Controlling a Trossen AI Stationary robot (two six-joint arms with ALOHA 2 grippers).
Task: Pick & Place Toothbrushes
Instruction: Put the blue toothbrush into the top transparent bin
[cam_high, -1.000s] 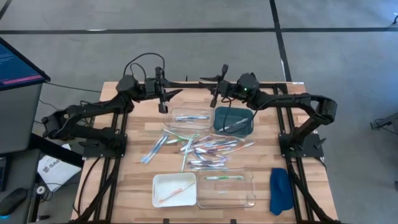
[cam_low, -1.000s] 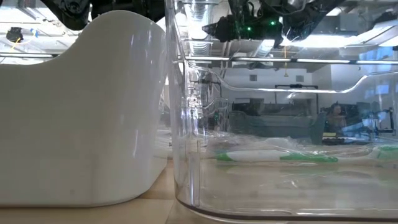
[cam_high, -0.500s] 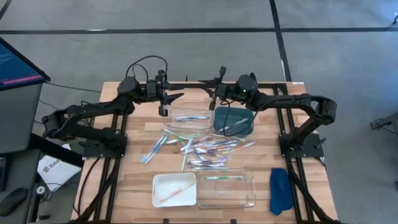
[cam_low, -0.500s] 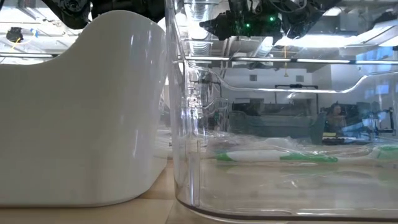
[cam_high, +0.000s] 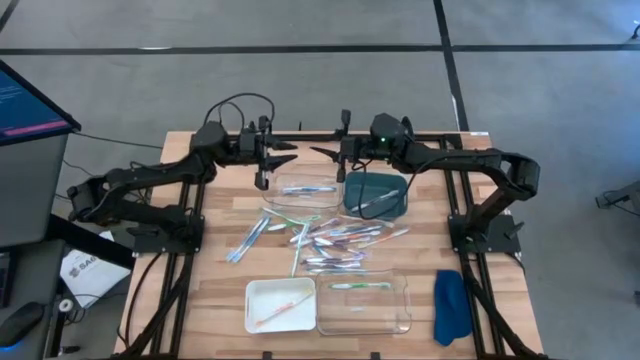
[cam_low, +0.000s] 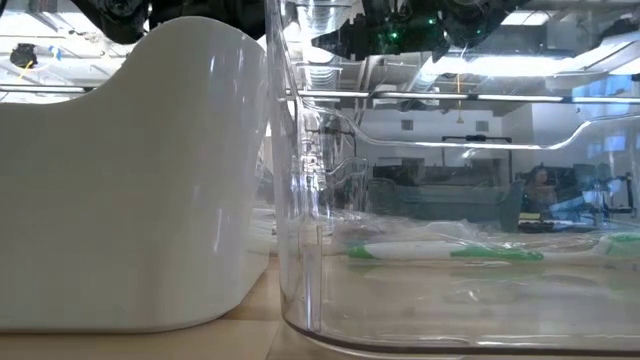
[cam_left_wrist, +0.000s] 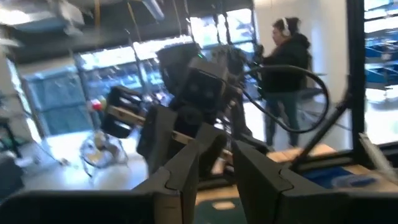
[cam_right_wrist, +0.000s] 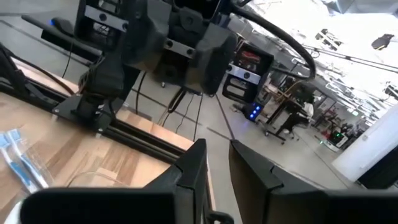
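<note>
No writing can be read on the screen at the left edge of the high view, but a few letters can on the white sheet on the floor below it.

The left end effector (cam_high: 283, 152) hangs above the far edge of the tabletop (cam_high: 215, 262), just beside the clear tray (cam_high: 306, 190) at the back. In the left wrist view its fingers (cam_left_wrist: 186, 171) stand a narrow gap apart with nothing between them. A person (cam_left_wrist: 283, 62) stands in the room beyond.

The toothbrushes (cam_high: 330, 243) are thin sticks in light blue, white, pink and green, lying scattered in a loose heap at mid-tabletop, well apart from both end effectors and nearer the front. A few light blue ones lie in the clear back tray, and what seem to be grey ones in the dark teal tray (cam_high: 377, 195). An orange-pink one lies in the white tray (cam_high: 280, 304) at the front, a green one in the clear front tray (cam_high: 365, 301).

The right end effector (cam_high: 328, 153) hovers beside the teal tray's far corner, its fingers (cam_right_wrist: 193, 165) slightly parted and empty. A blue cloth (cam_high: 450, 306) lies at the front right.
</note>
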